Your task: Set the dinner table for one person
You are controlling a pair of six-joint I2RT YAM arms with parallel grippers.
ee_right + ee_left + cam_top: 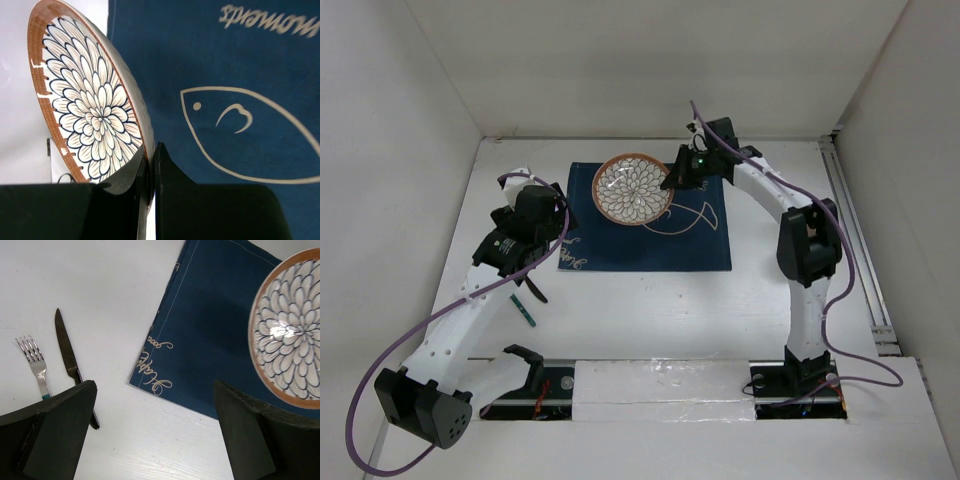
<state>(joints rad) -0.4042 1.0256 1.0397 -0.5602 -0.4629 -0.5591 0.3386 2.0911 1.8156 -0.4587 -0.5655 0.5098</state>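
Note:
A brown-rimmed plate (633,190) with a blue-and-white petal pattern is over the far left part of the dark blue placemat (700,240). My right gripper (672,180) is shut on the plate's right rim (146,150). Whether the plate (95,110) rests on the cloth or hangs just above it, I cannot tell. My left gripper (155,395) hangs open and empty over the white dinner table (650,310), by the placemat's near left corner (150,375). A fork (35,362) and a knife (67,352) lie side by side on the table, left of the placemat.
White walls close in the table at the back and on both sides. The fork (525,310) with its teal handle and the knife (535,290) lie close under the left arm. A rail (855,240) runs along the table's right edge.

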